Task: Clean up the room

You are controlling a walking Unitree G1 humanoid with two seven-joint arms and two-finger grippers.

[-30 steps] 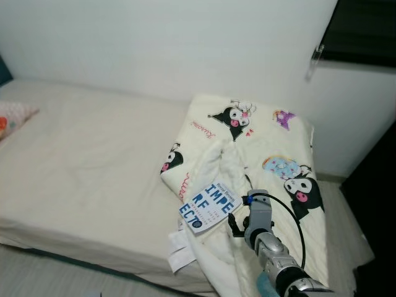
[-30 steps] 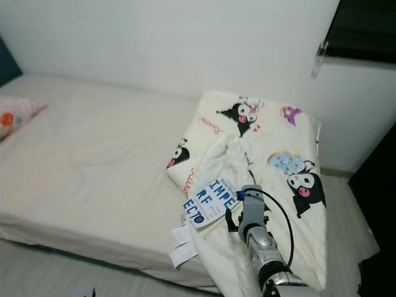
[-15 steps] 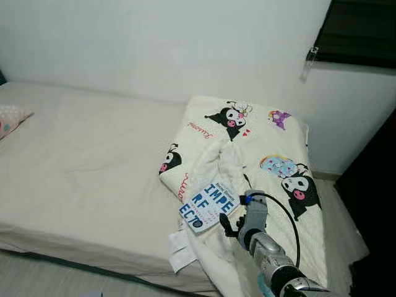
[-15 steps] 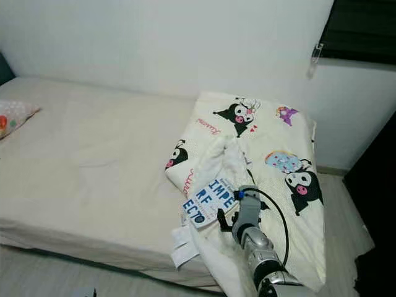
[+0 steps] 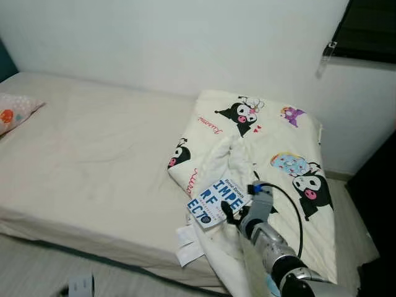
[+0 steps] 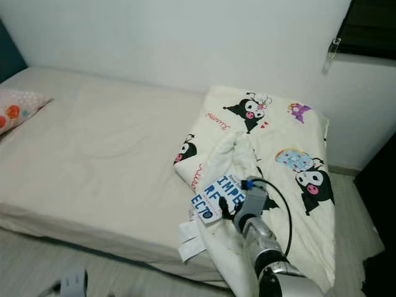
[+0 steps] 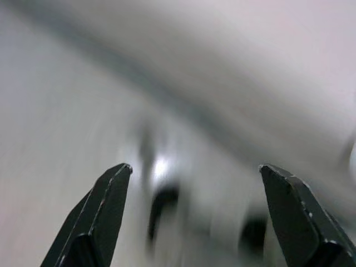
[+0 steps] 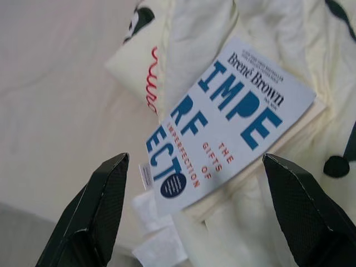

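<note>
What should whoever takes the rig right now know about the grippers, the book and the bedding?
Right gripper: jaws open, hovering just short of the book, not touching it.
Left gripper: jaws open, moving fast over blurred floor.
Book lies face up on the rumpled cartoon-print blanket near the bed's front edge. A pink pillow sits at the far left.
Done: nothing picked up yet.
Left: grasp the book, probably put it away, then straighten the blanket.

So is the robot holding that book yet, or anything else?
No, nothing is held. The right gripper is open, its fingers spread above the book lying on the blanket. The left gripper is open too, holding nothing.
</note>
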